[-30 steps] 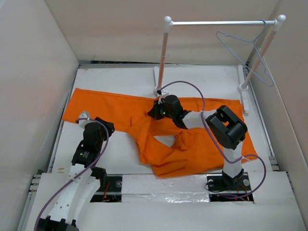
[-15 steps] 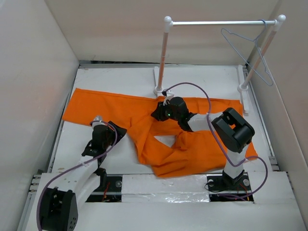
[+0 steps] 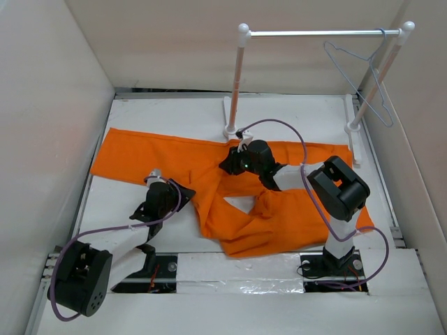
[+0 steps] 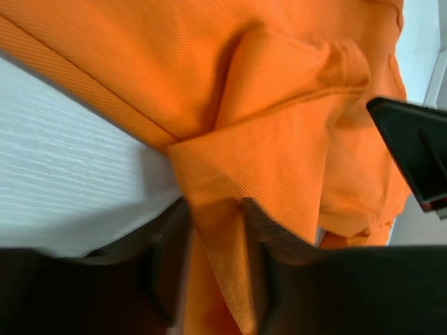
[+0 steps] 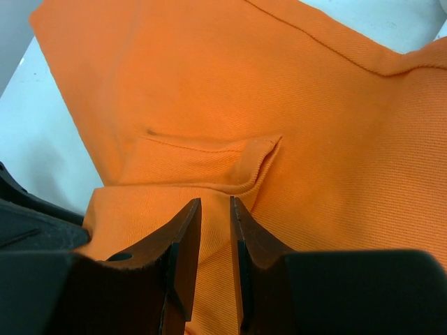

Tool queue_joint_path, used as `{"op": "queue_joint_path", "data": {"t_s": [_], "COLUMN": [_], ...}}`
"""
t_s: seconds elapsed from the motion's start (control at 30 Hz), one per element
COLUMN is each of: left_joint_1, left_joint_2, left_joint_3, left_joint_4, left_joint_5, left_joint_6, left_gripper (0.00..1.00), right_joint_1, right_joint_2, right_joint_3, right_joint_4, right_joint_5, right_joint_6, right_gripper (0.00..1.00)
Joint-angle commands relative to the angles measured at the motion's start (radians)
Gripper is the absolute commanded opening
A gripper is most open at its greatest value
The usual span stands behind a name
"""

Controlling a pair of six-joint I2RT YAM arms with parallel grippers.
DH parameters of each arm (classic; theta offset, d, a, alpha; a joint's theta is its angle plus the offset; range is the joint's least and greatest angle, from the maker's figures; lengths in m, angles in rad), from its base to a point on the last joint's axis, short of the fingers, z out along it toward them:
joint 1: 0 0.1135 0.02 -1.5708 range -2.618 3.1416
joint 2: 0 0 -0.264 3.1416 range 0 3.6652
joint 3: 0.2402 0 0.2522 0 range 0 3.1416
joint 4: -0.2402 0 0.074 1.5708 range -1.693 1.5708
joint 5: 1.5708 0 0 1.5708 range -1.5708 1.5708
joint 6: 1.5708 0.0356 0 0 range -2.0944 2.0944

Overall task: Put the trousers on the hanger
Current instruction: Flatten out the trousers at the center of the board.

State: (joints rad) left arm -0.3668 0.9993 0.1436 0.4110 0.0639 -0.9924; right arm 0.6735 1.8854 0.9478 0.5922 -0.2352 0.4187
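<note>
The orange trousers (image 3: pixel 279 209) lie partly folded and bunched across the table, with one leg reaching to the far left. My left gripper (image 3: pixel 179 192) is low at their near-left edge. In the left wrist view its fingers (image 4: pixel 262 265) are closing on a folded corner of the trousers (image 4: pixel 279 112). My right gripper (image 3: pixel 228 165) hovers just over the cloth by the rack's left post. Its jaws (image 5: pixel 211 204) stand a narrow slit apart, over the trousers (image 5: pixel 209 91) just below a pocket seam. The thin pale hanger (image 3: pixel 360 73) hangs from the right end of the rack's crossbar.
A white two-post rack (image 3: pixel 237 84) with a silver crossbar (image 3: pixel 321 32) stands at the back of the table. White walls close in on the left, back and right. The right arm's elbow (image 3: pixel 339 185) rises over the trousers.
My left gripper has swung right along the near edge and reached the trousers' folded edge. My right gripper has shifted slightly. The hanger has swung a little on the bar.
</note>
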Motion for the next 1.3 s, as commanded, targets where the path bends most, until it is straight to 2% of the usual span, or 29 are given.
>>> {"op": "queue_joint_path", "data": {"t_s": [0.0, 0.1, 0.17, 0.2, 0.23, 0.3, 0.33, 0.37, 0.43, 0.47, 0.53, 0.57, 0.63, 0.73, 0.77, 0.83, 0.87, 0.9, 1.03, 1.13, 1.17, 1.23, 1.27], "left_joint_1": [-0.003, -0.003, -0.003, -0.003, -0.003, -0.003, -0.003, -0.003, -0.003, -0.003, -0.012, -0.012, -0.012, -0.012, -0.012, -0.012, -0.012, -0.012, -0.012, -0.012, -0.012, -0.012, -0.012], "left_joint_2": [-0.019, -0.082, -0.125, -0.148, -0.203, -0.270, -0.351, -0.399, -0.534, -0.579, -0.675, -0.697, -0.746, -0.800, -0.807, -0.805, -0.800, -0.795, -0.791, -0.786, -0.785, -0.768, -0.762], "left_joint_3": [0.016, 0.021, 0.019, 0.020, 0.025, 0.057, 0.076, 0.129, 0.206, 0.305, 0.413, 0.513, 0.594, 0.723, 0.770, 0.818, 0.850, 0.861, 0.904, 0.926, 0.919, 0.897, 0.868], "left_joint_4": [0.029, -0.020, -0.075, -0.099, -0.127, -0.226, -0.271, -0.314, -0.479, -0.530, -0.679, -0.717, -0.805, -0.868, -0.874, -0.890, -0.897, -0.899, -0.885, -0.874, -0.874, -0.874, -0.882], "left_joint_5": [-0.093, -0.142, -0.173, -0.208, -0.222, -0.263, -0.280, -0.298, -0.375, -0.412, -0.521, -0.561, -0.621, -0.685, -0.712, -0.739, -0.762, -0.774, -0.851, -0.933, -0.947, -0.967, -0.973], "left_joint_6": [-0.028, -0.034, -0.032, -0.026, -0.023, -0.006, 0.015, 0.030, 0.090, 0.115, 0.164, 0.191, 0.221, 0.260, 0.279, 0.313, 0.325, 0.336, 0.408, 0.446, 0.460, 0.468, 0.460], "left_gripper": [0.27, 0.13, 0.08, 0.00, 0.00, 0.00, 0.00, 0.00, 0.00, 0.00, 0.00, 0.00, 0.00, 0.00, 0.00, 0.00, 0.00, 0.00, 0.00, 0.00, 0.00, 0.00, 0.00], "right_joint_1": [-0.008, -0.008, -0.017, -0.017, -0.017, -0.017, -0.017, -0.017, -0.017, -0.017, -0.028, -0.028, -0.057, -0.098, -0.115, -0.147, -0.176, -0.190, -0.258, -0.310, -0.310, -0.310, -0.310], "right_joint_2": [-0.026, -0.028, -0.025, -0.026, -0.026, -0.032, -0.040, -0.067, -0.115, -0.147, -0.256, -0.296, -0.422, -0.599, -0.641, -0.768, -0.811, -0.856, -1.041, -1.115, -1.123, -1.125, -1.115], "right_joint_3": [-0.018, -0.021, -0.021, -0.021, -0.018, -0.012, -0.004, -0.003, -0.012, -0.020, -0.044, -0.082, -0.142, -0.297, -0.332, -0.441, -0.473, -0.525, -0.627, -0.649, -0.652, -0.652, -0.640], "right_joint_4": [0.072, 0.074, 0.074, 0.072, 0.067, 0.048, 0.037, 0.025, -0.017, -0.031, -0.086, -0.107, -0.132, -0.169, -0.195, -0.258, -0.319, -0.357, -0.466, -0.537, -0.548, -0.552, -0.543], "right_joint_5": [-0.012, -0.022, -0.026, -0.027, -0.039, -0.058, -0.087, -0.102, -0.128, -0.130, -0.122, -0.115, -0.087, -0.014, 0.003, 0.034, 0.054, 0.080, 0.189, 0.162, 0.160, 0.151, 0.095], "right_joint_6": [-0.014, -0.014, -0.015, -0.014, -0.014, -0.021, -0.027, -0.034, -0.061, -0.070, -0.106, -0.112, -0.115, -0.110, -0.106, -0.092, -0.090, -0.087, -0.078, -0.100, -0.104, -0.132, -0.150], "right_gripper": [0.29, 0.29, 0.30, 0.30, 0.31, 0.51, 0.61, 0.78, 0.88, 0.95, 0.98, 0.98, 0.97, 0.88, 0.67, 0.33, 0.08, 0.03, 0.01, 0.13, 0.22, 0.34, 0.45]}}
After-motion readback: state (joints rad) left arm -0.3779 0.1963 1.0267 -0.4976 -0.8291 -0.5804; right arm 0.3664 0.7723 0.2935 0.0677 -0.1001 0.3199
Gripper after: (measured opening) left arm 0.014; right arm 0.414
